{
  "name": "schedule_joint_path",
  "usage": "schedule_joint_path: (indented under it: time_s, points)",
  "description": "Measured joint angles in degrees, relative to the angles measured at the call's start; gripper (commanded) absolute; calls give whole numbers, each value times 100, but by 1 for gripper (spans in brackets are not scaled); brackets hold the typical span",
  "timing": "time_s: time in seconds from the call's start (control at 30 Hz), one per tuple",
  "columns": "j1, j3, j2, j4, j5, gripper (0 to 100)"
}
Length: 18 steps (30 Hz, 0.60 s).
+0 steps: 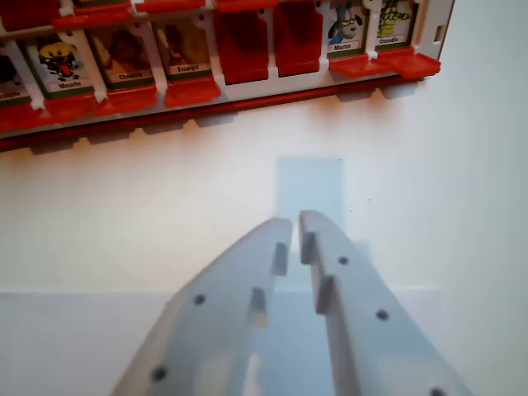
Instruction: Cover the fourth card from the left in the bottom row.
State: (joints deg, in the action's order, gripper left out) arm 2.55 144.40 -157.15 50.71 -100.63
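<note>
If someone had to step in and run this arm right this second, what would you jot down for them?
Gripper: jaws nearly together, holding nothing, hovering over the white table, short of the red game board.

Board: it runs along the top of the wrist view. In the nearest row, cards show faces at Mouche, Escargot, Mouton and Crocodile. Two flaps between Escargot and Mouton show only red, so they look covered.

Done: possibly those two; the board's left end is cut off, so I can't count to the fourth.

Left: confirm the target card, then cover it if it is still open.

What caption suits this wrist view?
Nearly closed white gripper hovers before a red card board; two flaps already shut.
</note>
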Motion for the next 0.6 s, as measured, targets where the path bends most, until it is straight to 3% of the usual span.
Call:
schedule_joint_path:
  time_s: [0.13, 0.3, 0.4, 0.6]
  points:
    - [-70, 422, 220, -773, -123, 1]
    - [-281, 809, 642, -1652, -141, 1]
    - [-290, 861, 1116, -2215, -149, 1]
    - [-237, 1063, 1951, -3199, -325, 1]
